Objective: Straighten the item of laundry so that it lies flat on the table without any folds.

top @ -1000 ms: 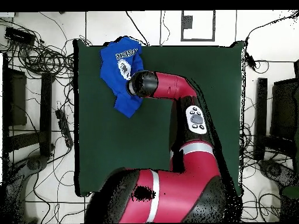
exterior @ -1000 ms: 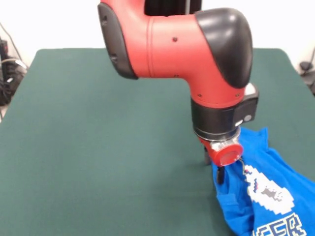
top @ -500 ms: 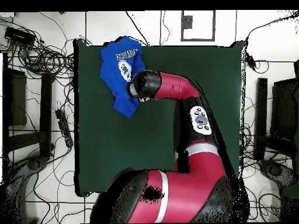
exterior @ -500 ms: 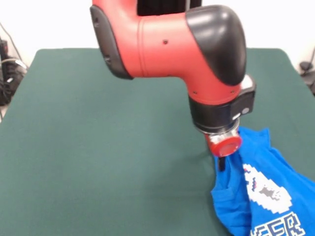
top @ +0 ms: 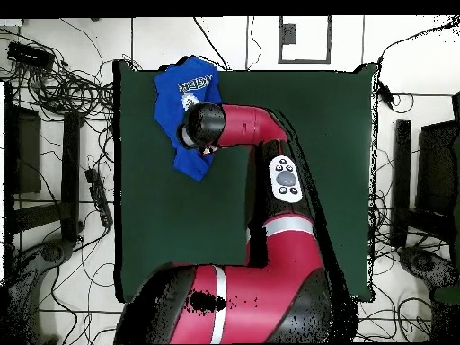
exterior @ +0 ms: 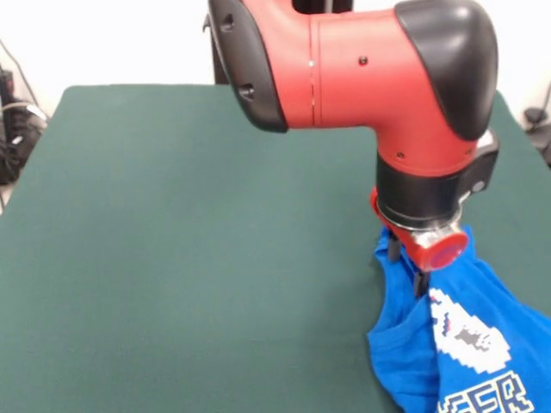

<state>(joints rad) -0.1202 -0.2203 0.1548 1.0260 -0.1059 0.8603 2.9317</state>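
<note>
While the blue T-shirt (exterior: 465, 344) lies rumpled at the lower right of the green table (exterior: 172, 258), the gripper (exterior: 409, 267) hangs directly over its upper edge, and it is open.

Tangled black cables (top: 54, 76) litter the pale floor (top: 404, 54) beneath white walls (exterior: 112, 39).

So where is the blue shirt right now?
In the front view the blue shirt lies crumpled at the table's near right corner, just under the gripper.
</note>
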